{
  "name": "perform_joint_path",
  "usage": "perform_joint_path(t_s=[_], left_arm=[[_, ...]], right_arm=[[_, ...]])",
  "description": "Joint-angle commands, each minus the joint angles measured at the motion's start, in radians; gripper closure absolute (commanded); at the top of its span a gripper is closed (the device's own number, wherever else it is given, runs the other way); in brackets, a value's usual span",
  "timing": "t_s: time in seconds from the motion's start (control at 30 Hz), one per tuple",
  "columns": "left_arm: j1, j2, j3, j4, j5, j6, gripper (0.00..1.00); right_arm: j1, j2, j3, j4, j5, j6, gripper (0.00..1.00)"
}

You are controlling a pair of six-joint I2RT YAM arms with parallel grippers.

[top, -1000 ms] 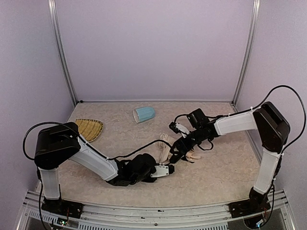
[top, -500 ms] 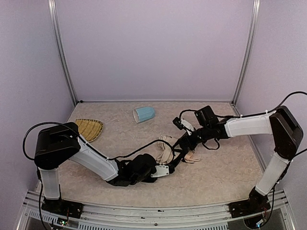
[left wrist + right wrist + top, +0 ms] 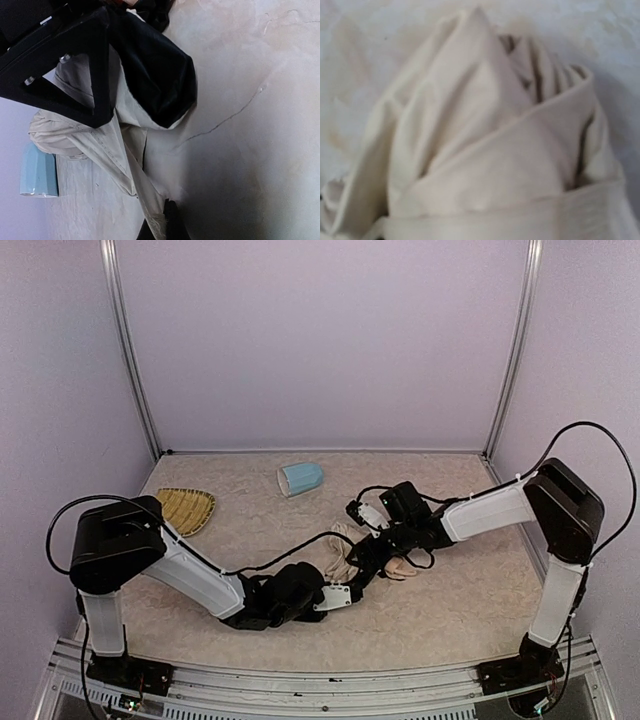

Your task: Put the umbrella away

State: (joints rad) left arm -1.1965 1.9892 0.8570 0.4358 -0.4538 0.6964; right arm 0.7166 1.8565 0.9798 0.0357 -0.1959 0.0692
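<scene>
Umbrella (image 3: pixel 343 558) lies mid-tabletop (image 3: pixel 450 610). It looks light, floppy and slippery, so I'd grab the bunched middle, not loose cloth. Left gripper (image 3: pixel 160 229) pinches a fabric edge. Right gripper (image 3: pixel 370 553) hovers over it, can't tell its state.

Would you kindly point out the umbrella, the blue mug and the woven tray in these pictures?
umbrella (image 3: pixel 485 160): right wrist view, on its folded cream fabric.
blue mug (image 3: pixel 300 478): top external view, on its side wall.
woven tray (image 3: pixel 186 508): top external view, on its bare woven surface.
</scene>
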Motion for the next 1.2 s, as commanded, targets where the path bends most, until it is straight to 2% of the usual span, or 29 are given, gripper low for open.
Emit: perform_joint_path(t_s=[0.0,0.03,0.07,0.13,0.2,0.23,0.27,0.37,0.4,0.5,0.57,0.7,0.87,0.97,1.07,1.17], left_arm=[[-0.007,-0.034,-0.105,-0.119,0.045,-0.058,1.0],[0.001,-0.067,-0.124,-0.081,0.049,-0.073,0.97],[0.007,-0.103,-0.142,-0.046,0.056,-0.09,0.86],[0.016,-0.172,-0.178,0.013,0.072,-0.115,0.55],[0.018,-0.251,-0.237,0.082,0.104,-0.136,0.29],[0.02,-0.298,-0.273,0.126,0.139,-0.15,0.09],[0.025,-0.344,-0.308,0.166,0.186,-0.173,0.02],[0.118,-0.429,-0.331,0.181,0.397,-0.372,0.01],[0.164,-0.427,-0.313,0.172,0.447,-0.476,0.05],[0.286,-0.365,-0.245,0.146,0.684,-0.725,0.27],[0.308,-0.306,-0.229,0.192,0.732,-0.814,0.32],[0.308,-0.229,-0.219,0.292,0.759,-0.883,0.3],[0.308,-0.17,-0.253,0.522,0.882,-0.947,0.15],[0.312,-0.141,-0.25,0.597,0.924,-0.974,0.12],[0.319,-0.133,-0.257,0.686,0.98,-1.002,0.17],[0.319,-0.124,-0.244,0.686,1.021,-1.008,0.26]], right_arm=[[0.015,0.07,-0.022,-0.042,0.113,-0.002,0.26],[0.015,0.075,-0.028,-0.04,0.11,-0.002,0.29],[0.015,0.081,-0.031,-0.041,0.106,-0.001,0.33],[0.016,0.088,-0.032,-0.042,0.106,0.0,0.42],[0.016,0.086,-0.034,-0.04,0.107,-0.002,0.49],[0.017,0.081,-0.036,-0.037,0.108,-0.006,0.52],[0.017,0.074,-0.039,-0.033,0.106,-0.01,0.55],[0.018,0.041,-0.04,-0.019,0.083,-0.038,0.65],[0.018,0.025,-0.04,-0.013,0.067,-0.05,0.68],[0.02,-0.033,-0.041,0.011,0.009,-0.082,0.78],[0.02,-0.078,-0.047,0.04,-0.054,-0.106,0.83],[0.02,-0.163,-0.052,0.077,-0.145,-0.136,0.95],[0.02,-0.261,-0.05,0.124,-0.227,-0.13,0.99],[0.02,-0.3,-0.053,0.152,-0.244,-0.128,1.0],[0.02,-0.325,-0.056,0.162,-0.238,-0.128,1.0],[0.02,-0.341,-0.056,0.167,-0.233,-0.13,1.0]])
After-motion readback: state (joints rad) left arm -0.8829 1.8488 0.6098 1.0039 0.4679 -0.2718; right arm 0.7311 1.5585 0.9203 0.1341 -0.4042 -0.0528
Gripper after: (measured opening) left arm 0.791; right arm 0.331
